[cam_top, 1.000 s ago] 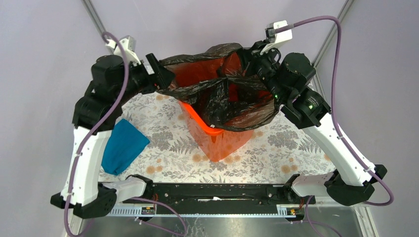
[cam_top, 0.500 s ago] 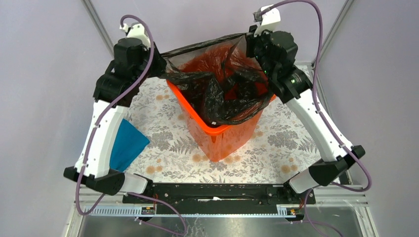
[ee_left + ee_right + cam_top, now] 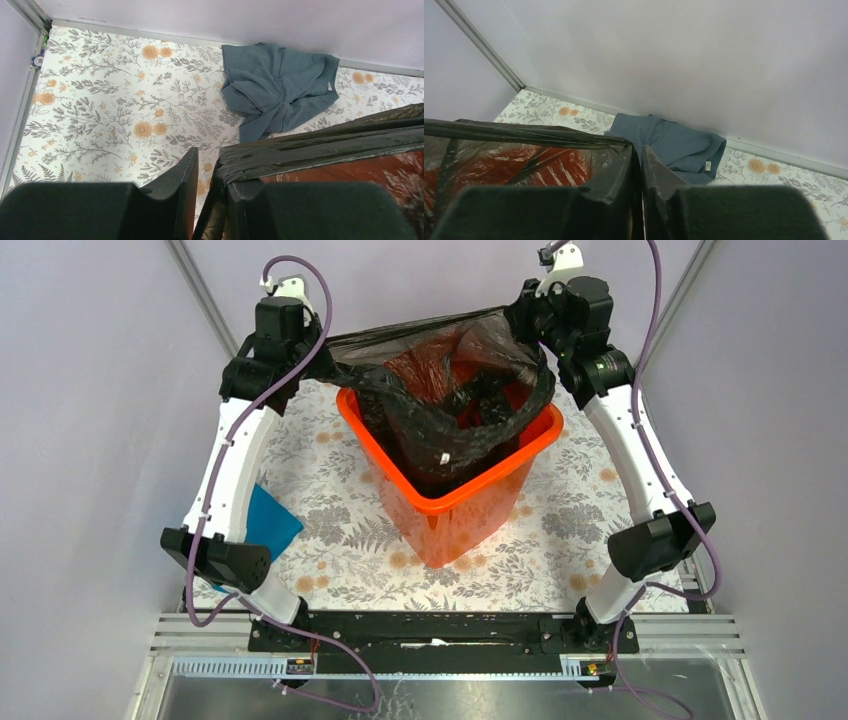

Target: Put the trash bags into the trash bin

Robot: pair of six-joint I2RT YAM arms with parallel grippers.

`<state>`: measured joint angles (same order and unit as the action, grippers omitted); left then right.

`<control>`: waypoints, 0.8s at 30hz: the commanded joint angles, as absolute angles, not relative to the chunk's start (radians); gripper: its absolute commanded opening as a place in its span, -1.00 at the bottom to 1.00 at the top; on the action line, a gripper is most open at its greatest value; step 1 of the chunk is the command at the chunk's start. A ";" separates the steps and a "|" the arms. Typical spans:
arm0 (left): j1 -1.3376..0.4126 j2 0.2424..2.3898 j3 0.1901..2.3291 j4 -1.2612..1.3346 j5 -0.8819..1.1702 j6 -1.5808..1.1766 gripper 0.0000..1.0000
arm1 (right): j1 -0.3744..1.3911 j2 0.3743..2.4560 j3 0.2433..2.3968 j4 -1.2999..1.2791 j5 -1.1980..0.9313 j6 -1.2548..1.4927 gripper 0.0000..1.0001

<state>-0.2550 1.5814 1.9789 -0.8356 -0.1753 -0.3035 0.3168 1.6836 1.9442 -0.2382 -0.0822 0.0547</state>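
- Nearest, along the bottom of the top view, the bench shows its floral cover.
- Just beyond, at the left of that view, a teal-blue cloth lies flat on the bench, partly hidden behind the left arm.
- In the middle of the frame the trash bin stands upright, with one corner turned toward the bottom edge.
- The trash bag hangs down inside the bin, and its crumpled bulk sags below the near rim. Its far edge is pulled into a taut line above the bin's far side, strung between the two claws. Orange shows through where the film is stretched thin.
- The left claw is at the upper left of the bin. In the left wrist view its jaws are almost together, pinching the bag's edge, which runs off toward the right of that frame.
- The right claw is at the upper right of the bin. Its jaws are all but closed on the bag's other end, and the film spreads away to the left of the right wrist frame.
- Farthest off, a grey-blue cloth lies crumpled on the bench by the back wall, apart from the bin.
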 commanded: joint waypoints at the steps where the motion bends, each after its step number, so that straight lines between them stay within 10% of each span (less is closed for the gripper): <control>1: -0.216 1.607 2.018 -0.801 -0.111 -0.301 -0.49 | 0.289 1.718 1.997 -0.217 -0.163 0.109 -0.79; 12: -0.200 1.563 1.819 -0.802 0.051 -0.320 -0.46 | 0.282 1.716 1.958 -0.337 -0.106 0.119 -1.00; 24: -0.179 1.385 1.848 -0.907 -0.034 -0.300 0.68 | 0.281 1.624 1.934 -0.380 -0.072 0.123 -0.94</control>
